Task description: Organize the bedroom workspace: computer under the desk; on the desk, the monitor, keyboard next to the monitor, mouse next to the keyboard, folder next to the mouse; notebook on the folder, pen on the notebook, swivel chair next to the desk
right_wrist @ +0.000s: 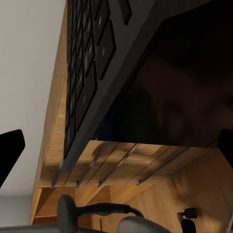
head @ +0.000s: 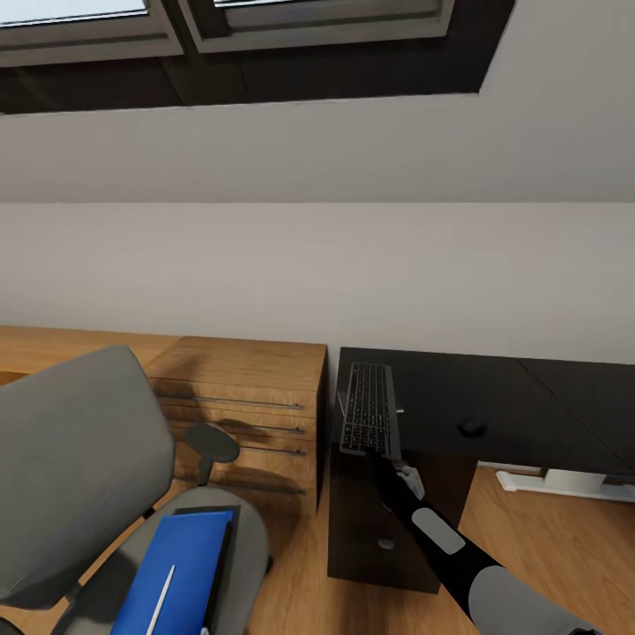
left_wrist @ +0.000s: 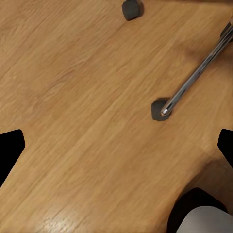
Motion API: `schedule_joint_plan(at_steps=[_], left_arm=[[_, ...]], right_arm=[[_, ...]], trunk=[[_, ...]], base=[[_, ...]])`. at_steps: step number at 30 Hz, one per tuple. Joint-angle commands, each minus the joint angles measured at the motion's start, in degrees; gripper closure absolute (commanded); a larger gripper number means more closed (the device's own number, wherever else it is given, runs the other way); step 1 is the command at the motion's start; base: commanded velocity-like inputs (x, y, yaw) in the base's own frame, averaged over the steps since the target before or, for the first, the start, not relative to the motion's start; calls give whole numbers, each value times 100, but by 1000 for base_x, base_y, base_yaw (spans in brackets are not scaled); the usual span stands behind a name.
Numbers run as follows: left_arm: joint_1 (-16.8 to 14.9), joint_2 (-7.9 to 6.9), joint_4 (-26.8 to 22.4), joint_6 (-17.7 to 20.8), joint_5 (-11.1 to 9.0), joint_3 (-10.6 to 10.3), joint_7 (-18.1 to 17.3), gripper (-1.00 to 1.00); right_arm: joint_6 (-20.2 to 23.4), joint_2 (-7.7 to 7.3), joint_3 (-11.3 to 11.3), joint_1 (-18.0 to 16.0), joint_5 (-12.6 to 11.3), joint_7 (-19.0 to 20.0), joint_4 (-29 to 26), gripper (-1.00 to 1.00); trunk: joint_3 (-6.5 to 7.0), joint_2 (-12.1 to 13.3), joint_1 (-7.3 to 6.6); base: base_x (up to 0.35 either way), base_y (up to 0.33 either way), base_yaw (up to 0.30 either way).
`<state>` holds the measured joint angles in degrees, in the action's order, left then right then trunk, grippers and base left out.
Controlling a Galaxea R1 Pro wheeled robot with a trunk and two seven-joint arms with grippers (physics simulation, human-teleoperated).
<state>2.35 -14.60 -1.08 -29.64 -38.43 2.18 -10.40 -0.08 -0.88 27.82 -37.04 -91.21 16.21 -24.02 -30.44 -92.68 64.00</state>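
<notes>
Writing: none readable; keyboard [head: 368, 408] key legends too small to make out.
Right fingers [head: 377, 453]: spread wide at the keyboard's near short edge; tips in plain view.
Keyboard: flat, dark, reaching away from the fingers over the black desk [head: 529, 401] corner.
Mouse [head: 472, 429]: small dark oval on the desk, right of the fingers, apart.
Left fingers [left_wrist: 116, 145]: spread, empty, over wood floor [left_wrist: 73, 97].
Swivel chair [head: 70, 467]: grey, cut off; blue folder [head: 176, 573] on its seat, white pen [head: 160, 600] on top.
</notes>
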Motion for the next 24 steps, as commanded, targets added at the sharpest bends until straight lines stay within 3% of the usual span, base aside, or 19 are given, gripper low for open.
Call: schedule_joint_plan(at_steps=[1, 24], left_arm=[[3, 0, -6, 2, -41, 21, -50, -100], [3, 4, -6, 2, -41, 21, -50, -100]], right_arm=[[-1, -6, 35, -5, -61, 21, 2, -100], [-1, -9, 24, -5, -61, 14, 8, -100]], trunk=[[-5, -2, 0], [-5, -2, 0]], base=[[0, 0, 0], [51, 0, 0]])
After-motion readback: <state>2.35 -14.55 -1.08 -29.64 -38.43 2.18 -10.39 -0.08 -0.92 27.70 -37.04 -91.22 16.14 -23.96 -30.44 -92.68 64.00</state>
